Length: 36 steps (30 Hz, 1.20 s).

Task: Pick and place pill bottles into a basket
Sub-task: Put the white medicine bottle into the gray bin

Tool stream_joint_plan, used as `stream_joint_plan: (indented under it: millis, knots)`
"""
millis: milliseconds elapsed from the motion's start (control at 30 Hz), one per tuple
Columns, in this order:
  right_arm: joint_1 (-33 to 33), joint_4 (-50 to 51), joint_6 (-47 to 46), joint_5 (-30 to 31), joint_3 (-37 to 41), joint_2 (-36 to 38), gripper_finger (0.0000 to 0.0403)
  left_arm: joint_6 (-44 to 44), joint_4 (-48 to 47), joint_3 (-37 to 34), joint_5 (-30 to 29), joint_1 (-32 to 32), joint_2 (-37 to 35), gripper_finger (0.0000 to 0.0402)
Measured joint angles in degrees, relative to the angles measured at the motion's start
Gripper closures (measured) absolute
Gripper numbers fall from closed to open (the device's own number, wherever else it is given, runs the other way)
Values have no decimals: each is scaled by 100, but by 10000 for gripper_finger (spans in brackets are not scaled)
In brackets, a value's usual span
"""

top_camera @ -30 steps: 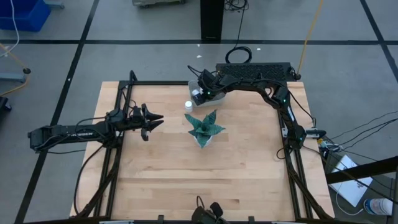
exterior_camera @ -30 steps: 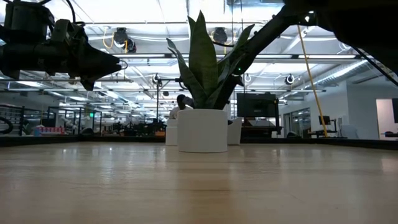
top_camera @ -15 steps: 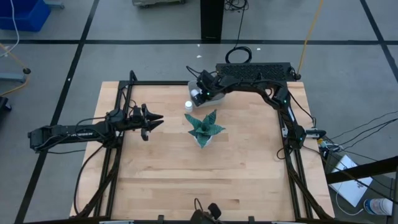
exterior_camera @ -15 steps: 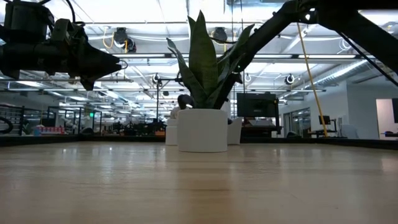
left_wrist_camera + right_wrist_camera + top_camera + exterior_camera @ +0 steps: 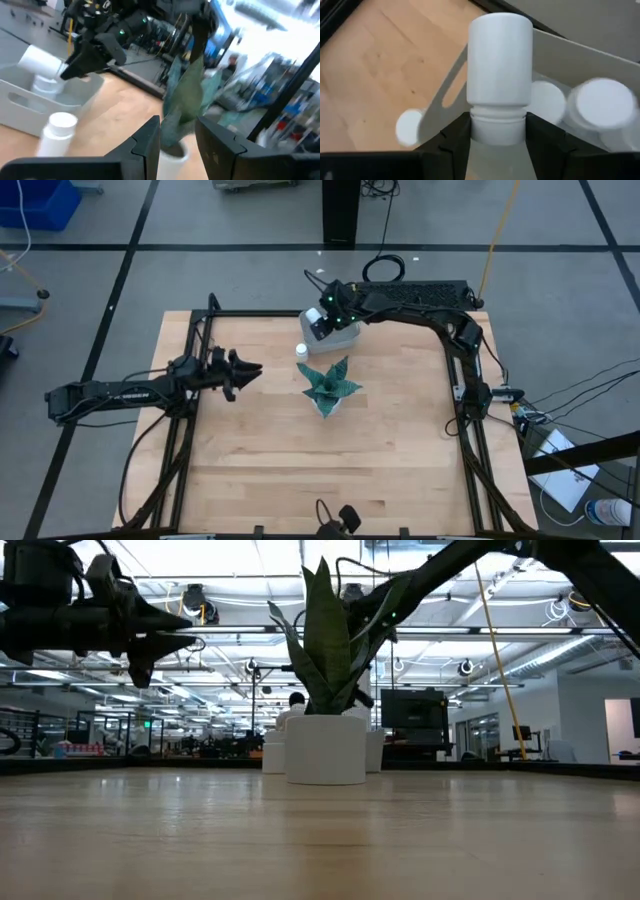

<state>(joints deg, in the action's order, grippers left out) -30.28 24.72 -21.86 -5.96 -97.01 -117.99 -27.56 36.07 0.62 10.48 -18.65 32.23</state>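
The pill bottle (image 5: 497, 75) in the right hand (image 5: 497, 131) looks light, rigid and smooth (likely slippery); its fingers clamp it by the cap, above the basket (image 5: 338, 335) at the table's (image 5: 260, 460) far edge. Two caps already show inside. Another bottle (image 5: 301, 351) stands just beside the basket, near the potted plant (image 5: 329, 387). The left hand (image 5: 243, 370) hovers narrowly parted. The fifth bottle isn't visible.

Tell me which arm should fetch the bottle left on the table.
Left, probably. Its gripper is free and faces that bottle; the right gripper holds a bottle over the basket.
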Motion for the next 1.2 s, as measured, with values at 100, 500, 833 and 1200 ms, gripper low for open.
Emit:
stream_joint_plan:
  millis: [100, 500, 833, 1200]
  knots:
    - [2, 158, 15, 0, 0, 242, 248, -888, 199, 0, 11, 0, -6, 275]
    - [191, 441, -247, -622, 0, 1461, 249, -2801, 1094, 0, -2059, -2, 3, 275]
    - [999, 1106, -30, -1985, 0, 2463, 250, -4469, 965, 128, -2486, -52, 11, 274]
    - [2206, 1893, 502, -1890, 2, 2751, 251, -4000, -1603, 2025, -1564, 462, 475, 161]
